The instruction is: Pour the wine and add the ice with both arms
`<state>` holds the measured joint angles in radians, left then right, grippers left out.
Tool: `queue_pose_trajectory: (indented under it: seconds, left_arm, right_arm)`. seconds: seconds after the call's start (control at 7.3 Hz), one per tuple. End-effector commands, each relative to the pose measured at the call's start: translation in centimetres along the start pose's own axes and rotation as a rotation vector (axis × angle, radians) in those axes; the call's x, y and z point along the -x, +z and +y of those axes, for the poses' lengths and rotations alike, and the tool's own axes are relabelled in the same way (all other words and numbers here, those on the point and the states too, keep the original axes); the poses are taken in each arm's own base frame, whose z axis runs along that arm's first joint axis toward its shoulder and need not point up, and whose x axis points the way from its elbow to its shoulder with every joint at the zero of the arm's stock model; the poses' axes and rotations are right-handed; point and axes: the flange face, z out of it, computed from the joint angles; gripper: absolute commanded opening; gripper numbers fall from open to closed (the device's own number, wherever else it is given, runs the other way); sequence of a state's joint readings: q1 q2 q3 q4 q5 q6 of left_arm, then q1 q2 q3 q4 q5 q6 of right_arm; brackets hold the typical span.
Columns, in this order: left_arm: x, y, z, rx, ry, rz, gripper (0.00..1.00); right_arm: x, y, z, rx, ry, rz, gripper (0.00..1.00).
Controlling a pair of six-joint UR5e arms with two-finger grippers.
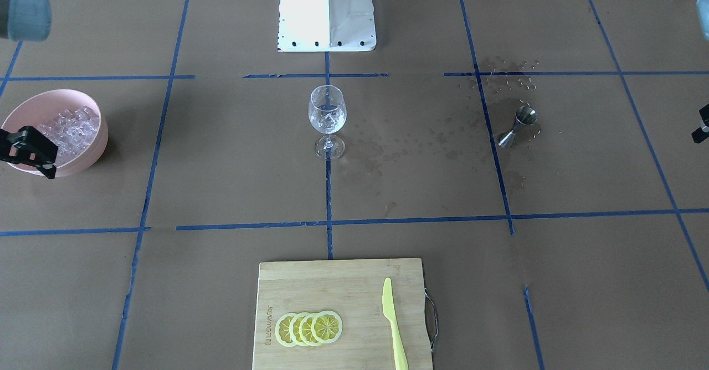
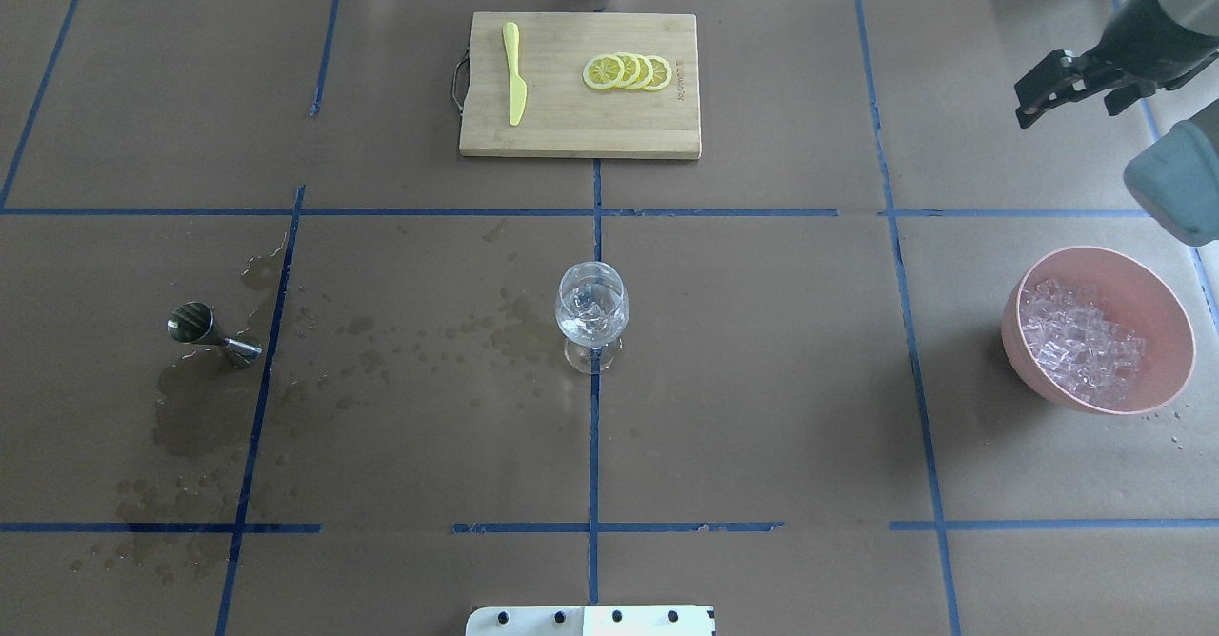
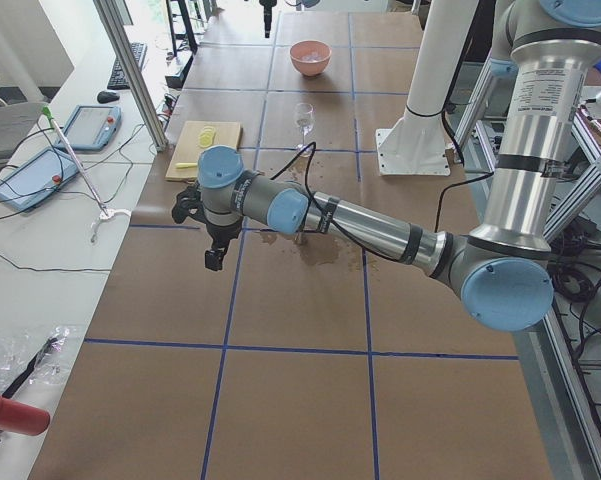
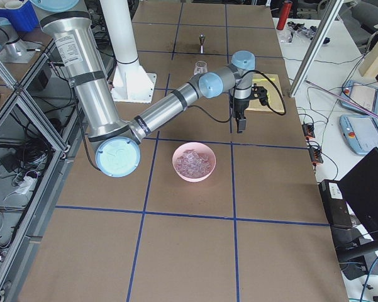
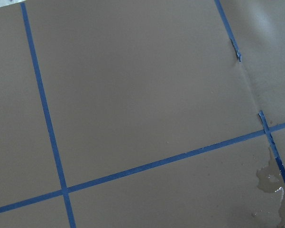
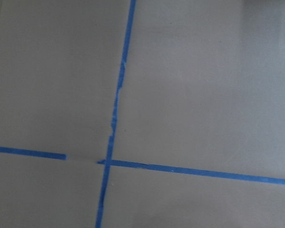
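A clear wine glass [image 2: 591, 312] stands at the table's centre with ice cubes in its bowl [image 1: 327, 118]. More ice [image 2: 1081, 341] fills a pink bowl [image 2: 1167, 331] on my right side. The wine shows as dark wet spots [image 2: 190, 417] around a steel jigger [image 2: 211, 330] that stands upright on my left side. My right gripper [image 2: 1062, 112] hangs open and empty beyond the bowl, high over bare paper. My left gripper [image 3: 213, 262] hovers off the table's left end, beyond the jigger. Only a sliver of it shows in the front view [image 1: 700, 129], and I cannot tell its state.
A bamboo cutting board [image 2: 571, 131] at the far edge carries lemon slices [image 2: 629, 71] and a yellow-green knife [image 2: 514, 84]. Splashes [image 2: 457, 331] trail from the jigger to the glass. The white robot base [image 1: 327, 13] stands behind the glass. Blue tape lines grid the brown paper.
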<state>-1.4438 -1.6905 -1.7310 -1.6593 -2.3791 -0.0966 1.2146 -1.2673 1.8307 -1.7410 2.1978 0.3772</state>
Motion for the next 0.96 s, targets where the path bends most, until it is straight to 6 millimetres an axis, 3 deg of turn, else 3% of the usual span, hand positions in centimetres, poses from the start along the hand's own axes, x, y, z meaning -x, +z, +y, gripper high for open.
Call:
queue_pose_trajectory:
  seconds: [0.0,0.14,0.27,0.41,0.55,0.68,0.82]
  left_arm:
    - [1.7,1.3,2.4,0.028,-0.031,0.003,1.00]
    - [1.9,1.3,2.7,0.030,-0.036,0.003,1.00]
    - [2.4,1.0,3.1,0.026,-0.045,0.000,1.00]
    - [4.3,0.7,5.5,0.015,-0.072,-0.007,1.00]
    - [5.9,0.6,7.5,0.005,-0.093,-0.013,1.00]
    - [7.4,0.4,8.7,0.004,-0.125,-0.019,1.00]
    - [9.7,0.7,10.3,0.015,-0.177,-0.028,1.00]
  right_arm:
    - [-13.1,0.8,1.4,0.054,-0.091,-0.005,1.00]
    - [-19.5,1.5,2.3,0.077,-0.120,-0.050,1.00]
    - [-25.2,2.5,4.8,0.089,-0.075,-0.127,1.00]
    - [-27.5,3.9,7.6,0.108,-0.024,-0.150,1.00]
    - [-26.5,2.8,6.8,0.086,-0.042,-0.150,1.00]
    - [-27.6,4.0,7.9,0.101,-0.042,-0.144,1.00]
    - [-27.7,3.9,7.8,0.073,-0.048,-0.136,1.00]
